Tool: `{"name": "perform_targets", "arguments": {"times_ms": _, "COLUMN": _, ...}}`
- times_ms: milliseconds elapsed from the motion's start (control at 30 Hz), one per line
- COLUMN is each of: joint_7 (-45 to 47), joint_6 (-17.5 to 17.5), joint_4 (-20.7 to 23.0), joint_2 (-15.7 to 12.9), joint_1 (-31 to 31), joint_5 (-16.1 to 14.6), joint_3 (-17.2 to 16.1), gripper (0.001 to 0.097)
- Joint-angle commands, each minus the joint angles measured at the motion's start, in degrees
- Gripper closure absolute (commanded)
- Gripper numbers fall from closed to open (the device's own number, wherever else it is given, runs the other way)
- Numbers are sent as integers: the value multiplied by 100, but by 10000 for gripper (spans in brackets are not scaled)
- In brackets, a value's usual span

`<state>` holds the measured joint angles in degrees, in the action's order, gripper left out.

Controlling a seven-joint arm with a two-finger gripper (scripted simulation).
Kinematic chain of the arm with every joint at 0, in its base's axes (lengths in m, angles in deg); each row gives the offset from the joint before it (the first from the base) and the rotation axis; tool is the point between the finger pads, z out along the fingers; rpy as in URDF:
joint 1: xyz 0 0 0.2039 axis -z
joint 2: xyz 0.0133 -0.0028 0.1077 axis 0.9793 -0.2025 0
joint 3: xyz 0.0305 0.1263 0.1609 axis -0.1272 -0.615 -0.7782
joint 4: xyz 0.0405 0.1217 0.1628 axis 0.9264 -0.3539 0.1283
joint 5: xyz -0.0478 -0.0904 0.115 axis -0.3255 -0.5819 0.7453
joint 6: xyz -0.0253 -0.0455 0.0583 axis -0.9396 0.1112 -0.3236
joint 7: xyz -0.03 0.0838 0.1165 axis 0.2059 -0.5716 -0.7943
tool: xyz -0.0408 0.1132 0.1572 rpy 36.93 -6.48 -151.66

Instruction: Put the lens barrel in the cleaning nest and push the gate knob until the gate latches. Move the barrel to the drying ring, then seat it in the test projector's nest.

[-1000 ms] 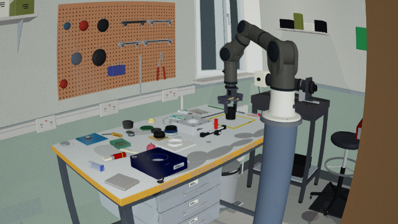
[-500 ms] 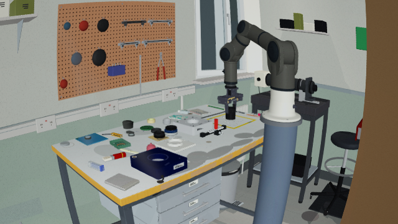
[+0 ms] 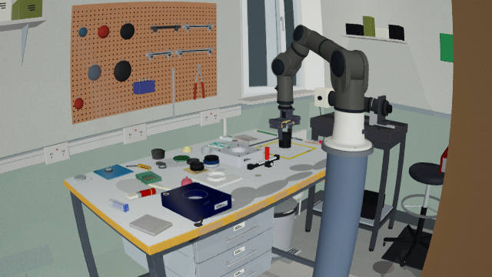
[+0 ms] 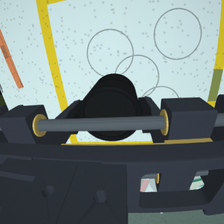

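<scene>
The black lens barrel [image 3: 285, 140] [image 4: 110, 107] stands upright inside the yellow-bordered square at the far right of the bench, its top partly hidden by my gripper [image 3: 285, 130] [image 4: 110, 105]. My fingers are closed on the barrel's sides, one on each flank in the wrist camera. The grey cleaning nest block [image 3: 235, 151] with its round hole sits to the left of the square. The red gate knob stands upright by the black rod [image 3: 263, 164] in front of it. The white drying ring [image 3: 216, 176] rests on a pale plate nearer the front. The dark blue test projector [image 3: 196, 200] with its round nest is at the front edge.
A small green tray [image 3: 148, 177] lies left of the drying ring, with several black lens caps [image 3: 196, 165], a red cylinder [image 3: 266, 152] and a grey pad [image 3: 150, 224] scattered over the bench. A dark side table [image 3: 359, 130] stands behind the robot's column.
</scene>
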<state>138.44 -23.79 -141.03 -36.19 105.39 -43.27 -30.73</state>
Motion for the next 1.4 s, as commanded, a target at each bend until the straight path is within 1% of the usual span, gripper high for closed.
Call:
{"name": "perform_targets", "arguments": {"times_ms": 0, "joint_7": 0, "joint_6": 0, "joint_4": 2, "joint_2": 5, "joint_1": -1, "joint_5": 1, "joint_3": -4, "gripper": 756}}
{"name": "perform_targets", "arguments": {"times_ms": 267, "joint_7": 0, "joint_6": 0, "joint_4": 1, "joint_2": 5, "joint_1": -1, "joint_5": 2, "joint_3": -4, "gripper": 906}}
{"name": "perform_targets", "arguments": {"times_ms": 533, "joint_7": 2, "joint_6": 15, "joint_4": -5, "joint_2": 28, "joint_1": 1, "joint_5": 6, "joint_3": -7, "gripper": 906}}
{"name": "perform_targets", "arguments": {"times_ms": 767, "joint_7": 8, "joint_6": 75, "joint_4": -29, "joint_2": 115, "joint_1": 8, "joint_5": 23, "joint_3": -21, "gripper": 906}}
{"name": "perform_targets", "arguments": {"times_ms": 1367, "joint_7": 63, "joint_6": 453, "joint_4": -98, "joint_2": 562, "joint_1": 42, "joint_5": 129, "joint_3": -103, "gripper": 906}}
